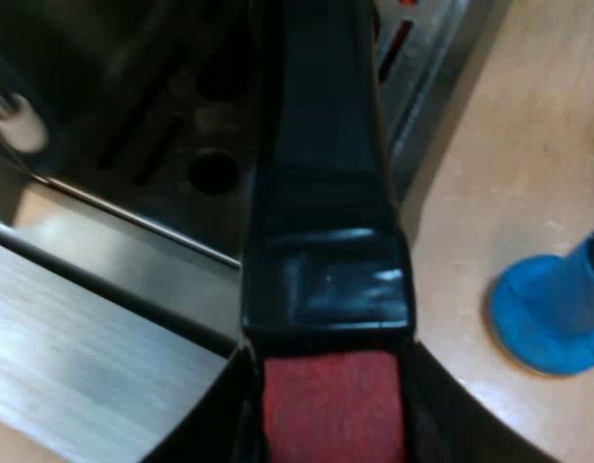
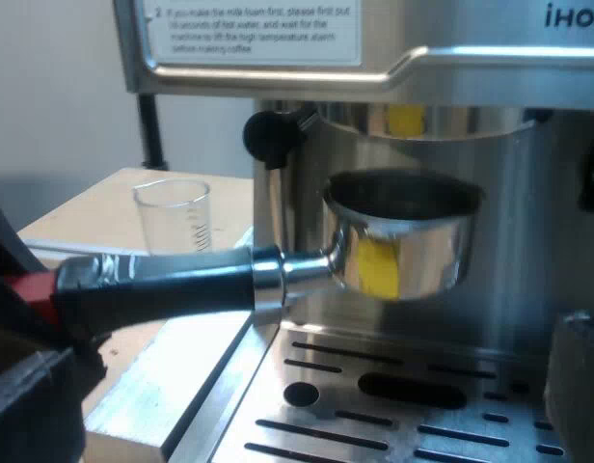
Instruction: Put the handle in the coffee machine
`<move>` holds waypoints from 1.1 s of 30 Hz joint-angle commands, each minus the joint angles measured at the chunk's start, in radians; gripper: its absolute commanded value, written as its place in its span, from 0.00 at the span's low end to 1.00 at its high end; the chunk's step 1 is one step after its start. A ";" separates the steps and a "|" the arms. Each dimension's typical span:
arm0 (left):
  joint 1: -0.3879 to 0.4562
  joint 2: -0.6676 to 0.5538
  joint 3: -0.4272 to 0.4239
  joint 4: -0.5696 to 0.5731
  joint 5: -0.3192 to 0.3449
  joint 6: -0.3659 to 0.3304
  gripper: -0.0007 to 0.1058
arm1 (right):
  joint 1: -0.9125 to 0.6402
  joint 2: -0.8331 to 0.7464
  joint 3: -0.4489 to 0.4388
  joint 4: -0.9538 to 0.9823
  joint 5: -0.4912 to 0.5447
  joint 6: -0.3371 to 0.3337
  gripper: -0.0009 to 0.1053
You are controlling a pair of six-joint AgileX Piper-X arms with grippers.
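The metal holder (image 2: 403, 241) hangs level just under the espresso machine's (image 2: 528, 174) brew head (image 2: 422, 118), with a small gap between its rim and the head. Its dark handle (image 2: 162, 282) runs out over the drip tray (image 2: 393, 386). My left gripper (image 1: 331, 415) is shut on the handle (image 1: 321, 174) at its red end (image 1: 331, 405), and it shows again at that end (image 2: 17, 289) from the right wrist. My right gripper (image 2: 307, 376) stands open low before the drip tray, its fingers far apart with nothing between them.
A blue tamper (image 1: 553, 313) stands on the wooden table (image 1: 509, 145) beside the machine's base. A measuring glass (image 2: 172, 217) sits on the wood beyond the handle. A black knob (image 2: 268, 135) sticks out near the brew head. The slotted drip tray (image 1: 181, 145) lies below the handle.
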 commanded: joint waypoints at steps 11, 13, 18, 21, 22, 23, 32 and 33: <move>0.002 0.050 -0.057 -0.022 0.087 -0.014 0.01 | -0.044 0.033 -0.056 -0.013 0.035 -0.013 0.99; 0.002 0.083 -0.076 -0.015 0.099 -0.025 0.01 | -0.044 0.033 -0.056 -0.013 0.035 -0.013 0.99; -0.002 0.111 -0.107 0.005 0.099 -0.024 0.01 | -0.044 0.033 -0.056 -0.013 0.035 -0.013 0.99; -0.004 0.110 -0.109 0.005 0.099 -0.010 0.01 | -0.044 0.033 -0.056 -0.013 0.035 -0.013 0.99; -0.004 0.110 -0.109 0.005 0.099 -0.010 0.01 | -0.044 0.033 -0.056 -0.013 0.035 -0.013 0.99; -0.004 0.110 -0.109 0.005 0.099 -0.010 0.01 | -0.044 0.033 -0.056 -0.013 0.035 -0.013 0.99; -0.070 0.110 -0.109 0.010 0.036 0.001 0.01 | -0.044 0.033 -0.056 -0.011 0.035 -0.013 0.99; -0.071 0.110 -0.109 0.010 0.037 0.001 0.01 | -0.044 0.033 -0.056 -0.010 0.035 -0.013 0.99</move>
